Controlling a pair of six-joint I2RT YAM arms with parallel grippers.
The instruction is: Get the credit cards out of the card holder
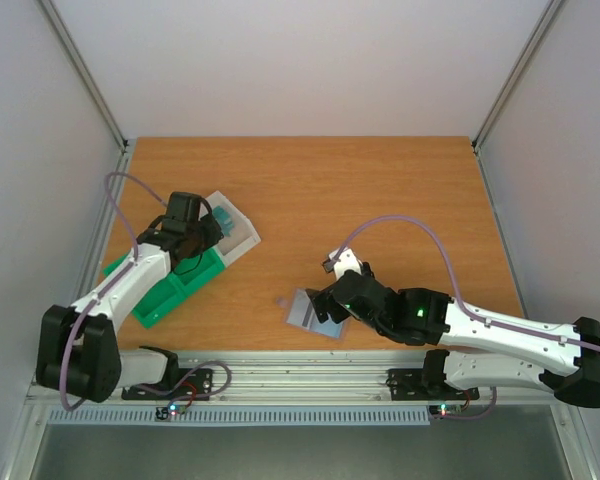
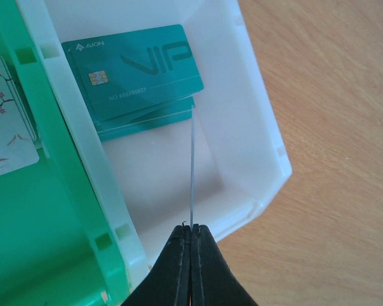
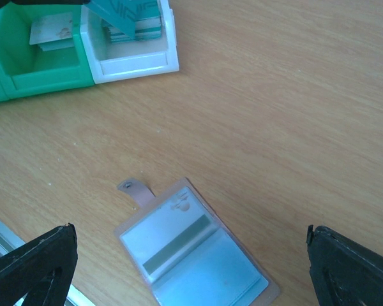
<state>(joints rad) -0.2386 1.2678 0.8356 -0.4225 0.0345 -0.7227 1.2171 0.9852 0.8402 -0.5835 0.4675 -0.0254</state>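
The card holder (image 3: 191, 255) lies open on the table, pale with a strap tab, and a light blue card with a dark stripe (image 3: 172, 245) shows in its pocket. My right gripper (image 3: 188, 231) hovers above it, wide open and empty; in the top view it (image 1: 325, 302) is right over the holder (image 1: 308, 312). My left gripper (image 2: 191, 228) is shut on a thin credit card (image 2: 192, 166), seen edge-on, and holds it over a white bin (image 2: 255, 127). A stack of teal credit cards (image 2: 131, 73) lies in that bin.
A green compartment tray (image 2: 45, 242) adjoins the white bin on the left and holds a white patterned card (image 2: 3, 121). In the top view the bin (image 1: 242, 232) and tray (image 1: 175, 285) sit at the left, under my left arm. The metal table rail (image 1: 300, 370) runs along the near edge.
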